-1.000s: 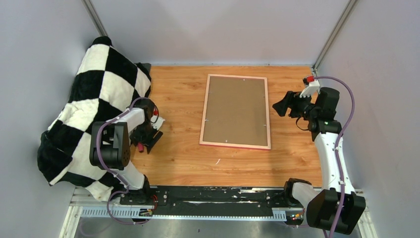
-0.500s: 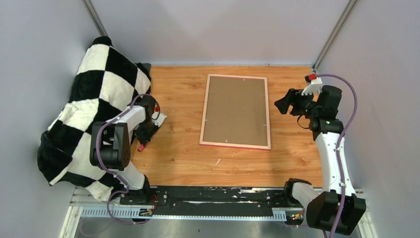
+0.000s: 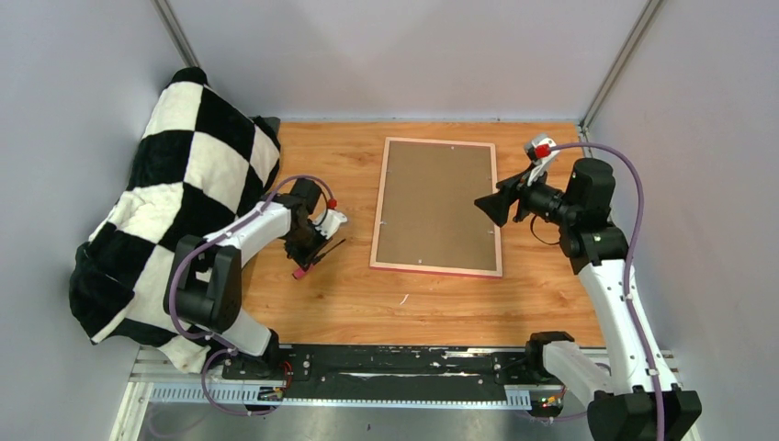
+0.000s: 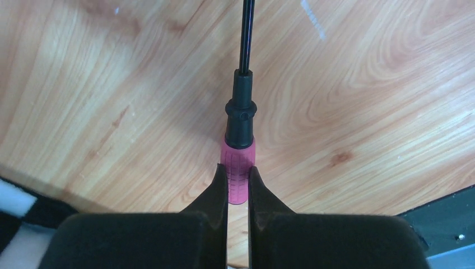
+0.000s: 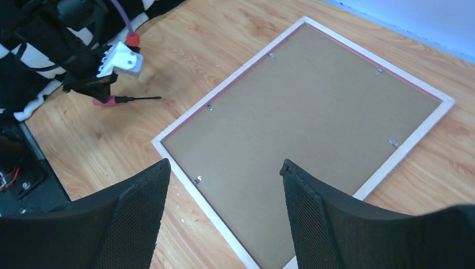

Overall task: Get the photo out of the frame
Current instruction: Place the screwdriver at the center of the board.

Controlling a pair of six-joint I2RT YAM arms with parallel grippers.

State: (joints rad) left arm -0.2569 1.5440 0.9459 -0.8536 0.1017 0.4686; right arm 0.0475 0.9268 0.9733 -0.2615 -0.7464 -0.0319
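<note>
**Currently: frame face down, backing board filling it**

Flat on the wooden table point(image 3: 340, 165), the frame point(image 3: 436, 270) lies with its back upward, long sides running away from the arm bases. Its narrow pink border encloses a plain brown backing board point(image 3: 438, 204), which fills the opening from edge to edge. Small metal tabs point(image 5: 210, 107) sit at intervals along the inner edge, lapping onto the board. The photo is hidden; only the board shows inside the frame.

To the left of the frame, the left gripper point(image 4: 238, 171) has its jaws pinched narrowly on the pink handle of a screwdriver point(image 4: 240, 117). The thin black shaft points toward the frame's left side, its tip clearly apart from the border. Whether the tip touches the wood cannot be told.

The right gripper point(image 5: 225, 165) hangs above the frame's right long side, jaws spread wide with nothing between them, the backing board in view through the gap.

A black-and-white checkered blanket point(image 3: 174, 184) is heaped against the left wall, overlapping the table's left edge behind the left arm. Along the near edge runs the black rail point(image 3: 395, 363) that carries both arm bases.
</note>
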